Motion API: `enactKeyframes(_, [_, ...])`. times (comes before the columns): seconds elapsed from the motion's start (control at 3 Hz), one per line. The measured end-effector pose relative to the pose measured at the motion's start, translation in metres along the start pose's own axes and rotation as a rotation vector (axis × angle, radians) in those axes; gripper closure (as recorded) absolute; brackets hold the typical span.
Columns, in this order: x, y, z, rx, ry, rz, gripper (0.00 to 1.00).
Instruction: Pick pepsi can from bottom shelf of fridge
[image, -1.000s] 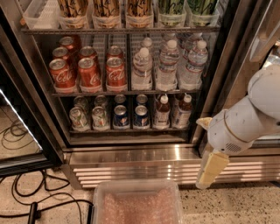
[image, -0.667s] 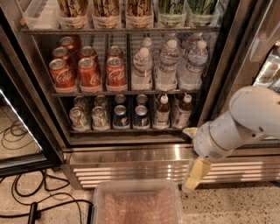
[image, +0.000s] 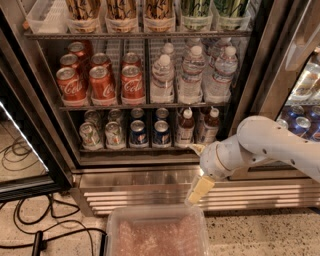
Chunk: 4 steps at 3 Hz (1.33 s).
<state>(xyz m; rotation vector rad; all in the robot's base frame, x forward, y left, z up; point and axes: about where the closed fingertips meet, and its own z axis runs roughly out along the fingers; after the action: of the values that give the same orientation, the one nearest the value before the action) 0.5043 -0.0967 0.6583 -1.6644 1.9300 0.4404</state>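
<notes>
The fridge (image: 250, 75) stands open, with wire racks of drinks. On the bottom shelf (image: 130, 149) two blue pepsi cans (image: 138, 134) stand side by side at the front middle, the second (image: 161, 134) to its right, with more behind them. Pale silver-green cans (image: 90, 136) stand to their left and small brown bottles (image: 185, 127) to their right. My gripper (image: 199, 189) hangs on the white arm (image: 260, 145), outside the fridge. It is below the bottom shelf and to the right of the pepsi cans, in front of the steel base grille, holding nothing.
Red Coca-Cola cans (image: 102, 82) and water bottles (image: 192, 75) fill the rack above. A clear plastic bin (image: 157, 232) sits on the floor just below the gripper. Black cables (image: 30, 235) lie on the floor at the left. A second cooler door (image: 305, 100) is at the right.
The arm has swung left, bringing the gripper from the right of the fridge front to just below the bottom shelf's right part. The drinks have not moved.
</notes>
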Motion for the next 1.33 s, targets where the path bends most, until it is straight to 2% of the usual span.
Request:
enactKeyframes(0.33, [0.001,-0.001,0.002,0.001,-0.003,0.002,0.0])
enactKeyframes(0.67, [0.004,0.002,0.008,0.046,-0.049,0.029,0.0])
enactKeyframes(1.0, [0.011,0.011,0.027,0.111,-0.13,0.081,0.0])
enactKeyframes(1.33, [0.014,-0.006,0.045,0.231,-0.222,0.15,0.0])
